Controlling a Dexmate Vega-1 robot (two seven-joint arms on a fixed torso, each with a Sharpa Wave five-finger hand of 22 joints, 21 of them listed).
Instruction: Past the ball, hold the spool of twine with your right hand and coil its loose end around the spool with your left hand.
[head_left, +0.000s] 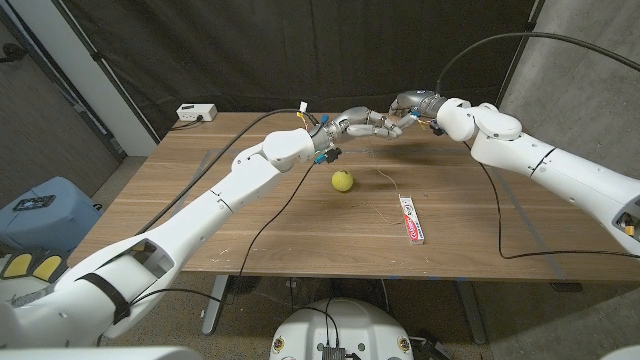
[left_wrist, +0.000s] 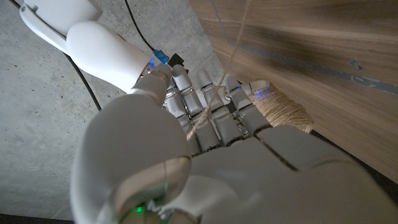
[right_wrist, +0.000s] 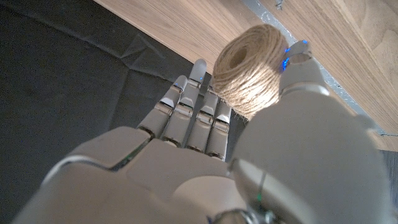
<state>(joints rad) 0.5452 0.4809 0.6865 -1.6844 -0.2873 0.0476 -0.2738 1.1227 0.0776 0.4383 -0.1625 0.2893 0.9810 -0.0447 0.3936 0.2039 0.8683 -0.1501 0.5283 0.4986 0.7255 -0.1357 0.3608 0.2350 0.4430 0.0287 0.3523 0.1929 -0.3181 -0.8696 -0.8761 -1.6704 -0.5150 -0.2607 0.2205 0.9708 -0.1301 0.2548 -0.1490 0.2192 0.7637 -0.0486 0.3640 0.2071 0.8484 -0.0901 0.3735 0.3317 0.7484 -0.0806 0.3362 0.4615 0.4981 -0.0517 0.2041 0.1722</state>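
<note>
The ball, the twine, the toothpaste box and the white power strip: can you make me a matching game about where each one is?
Things:
1. ball
2. spool of twine
3. toothpaste box
4. power strip

Places:
a. far left corner of the table
b. held in the right hand
c. table's middle
d. near the front edge, right of the ball

Pairs: 1-c, 2-b, 3-d, 4-a

Head view: illumination is even and moderately bright from overhead. The worktop (head_left: 300, 215) shows no glare; my arms and the ball (head_left: 343, 180) cast soft, short shadows on it. The backdrop behind the worktop stays dark. Straight edges bow slightly toward the corners. Wrist views: my left hand (left_wrist: 186, 168) and right hand (right_wrist: 205, 168) are blurred up close; the spool of twine (right_wrist: 249, 71) is sharp.
</note>
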